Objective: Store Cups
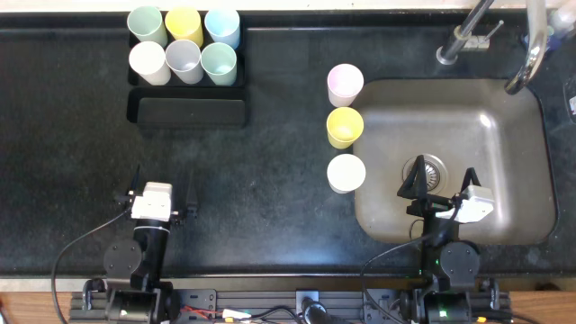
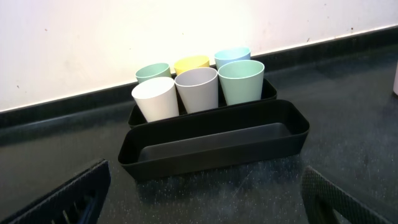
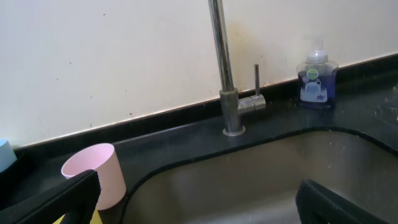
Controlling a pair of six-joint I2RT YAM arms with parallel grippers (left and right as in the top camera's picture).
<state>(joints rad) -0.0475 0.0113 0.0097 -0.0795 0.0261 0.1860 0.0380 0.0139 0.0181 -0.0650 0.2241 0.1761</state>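
Note:
Three cups stand in a column on the counter left of the sink: a pink cup [image 1: 344,84] [image 3: 96,174], a yellow cup [image 1: 344,127] and a white cup [image 1: 346,173]. At the back left, a black tray [image 1: 135,76] [image 2: 134,117] holds several upright cups [image 1: 184,45] [image 2: 198,87]. In front of it lies an empty black tray [image 1: 189,112] [image 2: 214,140]. My left gripper [image 1: 155,189] [image 2: 202,199] is open near the front of the counter, facing the trays. My right gripper [image 1: 443,184] [image 3: 196,202] is open over the sink's front part.
The steel sink [image 1: 495,117] [image 3: 261,180] takes up the right side, with a drain [image 1: 425,168] and a tap [image 1: 468,31] [image 3: 225,74] behind it. A soap bottle [image 3: 317,78] stands on the ledge by the wall. Dark counter [image 1: 270,198] stretches between trays and cups.

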